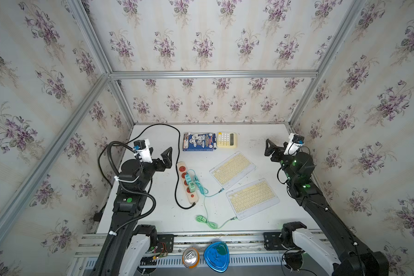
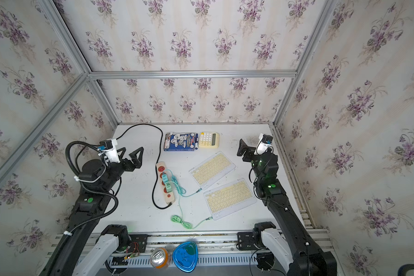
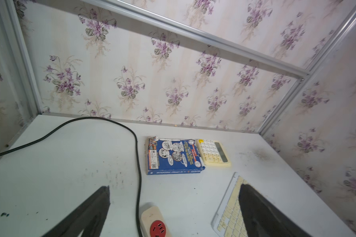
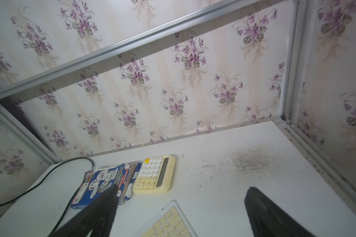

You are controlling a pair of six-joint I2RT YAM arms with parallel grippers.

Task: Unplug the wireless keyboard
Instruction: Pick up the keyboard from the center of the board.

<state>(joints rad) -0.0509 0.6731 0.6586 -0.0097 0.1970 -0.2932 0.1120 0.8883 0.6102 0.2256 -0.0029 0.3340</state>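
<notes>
Two white wireless keyboards with cream keys lie right of centre in both top views, a far one [image 1: 232, 170] [image 2: 212, 170] and a near one [image 1: 252, 198] [image 2: 230, 198]. A teal cable plug [image 1: 221, 190] sits in the far keyboard's corner, and a green one [image 1: 233, 218] in the near keyboard's corner. Both cables run to chargers on the beige power strip [image 1: 187, 182] [image 3: 154, 221]. My left gripper [image 1: 161, 155] [image 3: 175, 186] hovers open, left of the strip. My right gripper [image 1: 276, 147] [image 4: 183, 187] hovers open, right of the far keyboard [image 4: 169, 223]. Neither holds anything.
A blue book [image 1: 198, 142] and a yellow calculator [image 1: 227, 139] lie at the back. The strip's black cord [image 1: 177, 167] loops to the back left corner. A drink can [image 1: 191, 257] and a blue lid [image 1: 216, 255] rest on the front rail. Walls enclose three sides.
</notes>
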